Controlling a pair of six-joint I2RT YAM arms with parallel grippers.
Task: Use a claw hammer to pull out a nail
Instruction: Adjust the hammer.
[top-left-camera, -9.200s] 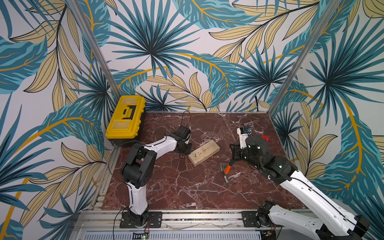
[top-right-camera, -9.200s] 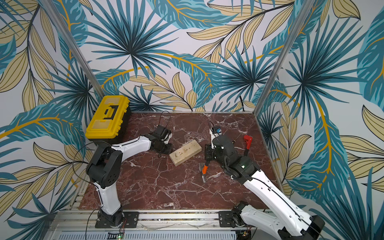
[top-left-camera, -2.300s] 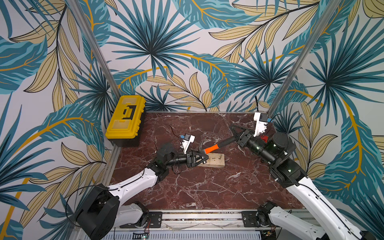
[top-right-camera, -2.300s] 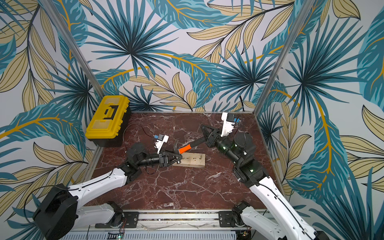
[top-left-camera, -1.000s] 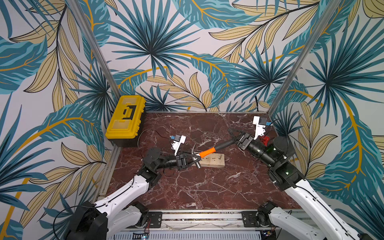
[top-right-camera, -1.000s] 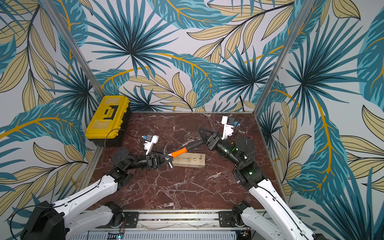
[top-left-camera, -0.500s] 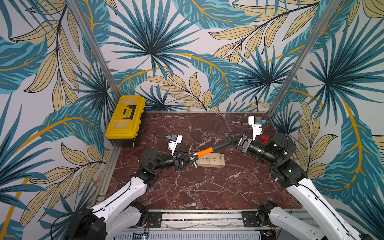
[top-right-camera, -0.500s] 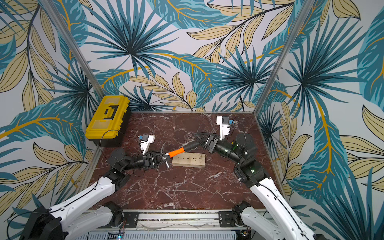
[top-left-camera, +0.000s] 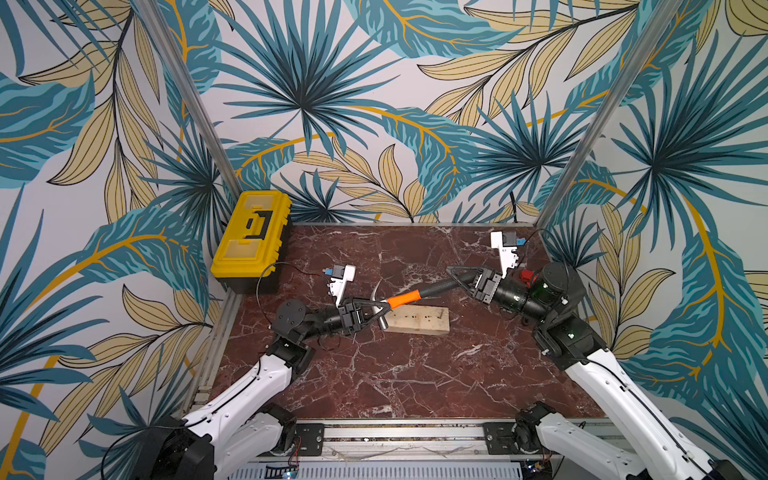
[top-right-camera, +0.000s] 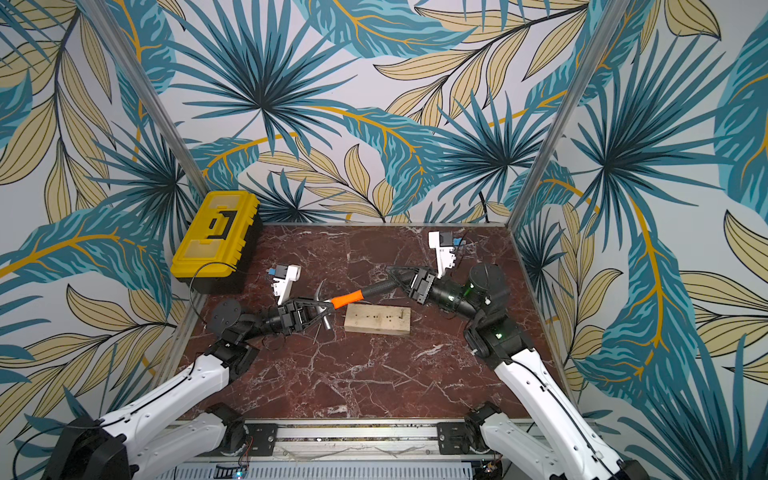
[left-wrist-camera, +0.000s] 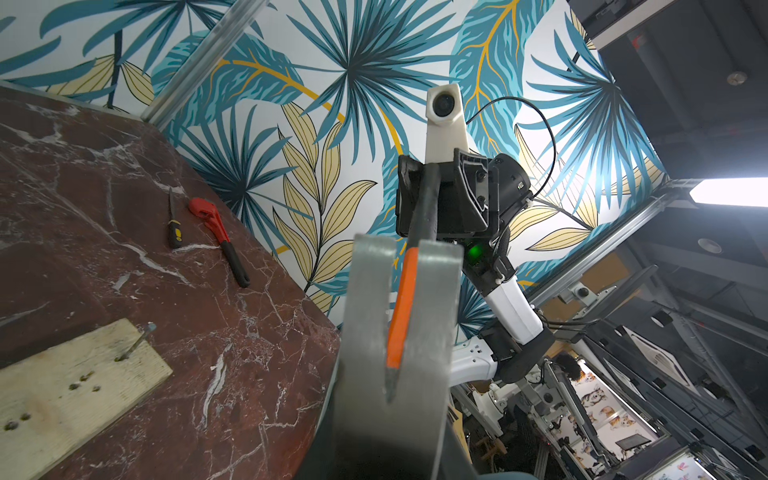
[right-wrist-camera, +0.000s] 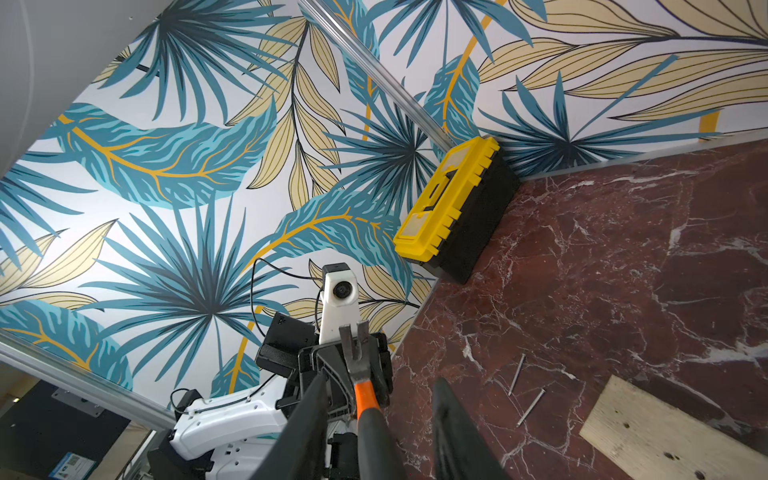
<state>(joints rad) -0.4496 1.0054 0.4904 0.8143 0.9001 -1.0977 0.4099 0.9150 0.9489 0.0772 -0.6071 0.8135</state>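
- Counted one hammer and two grippers: left gripper, right gripper.
- Counted also one wood block, one yellow toolbox, one red wrench and one small tool with a yellow-and-black handle.
- Counted three nails in all: one nail standing tilted in the block, and two loose nails flat on the table near the block.
- Noted several empty holes in the block's top; no firm count possible.
- Found the hammer spanning the two grippers, head toward the left arm, black handle toward the right arm, orange shaft crossing the block's far corner in both top views.
- Left gripper: jaws clamped on the steel head, claw sticking up past the fingers toward the wrist camera.
- Right gripper: jaws set either side of the black handle end. Handle close to one finger, with a visible gap to the other in the right wrist view. Firm clamp or loose hold: cannot tell.
- Placed the head just off the block end nearest the left arm; contact with the table not determinable.
- Placed the nail at the opposite end of the block, nearest the right arm, well apart from head and claw.
- Logged the toolbox in the far corner on the left-arm side; wrench and small tool side by side near the wall on the right-arm side, apart from the block.
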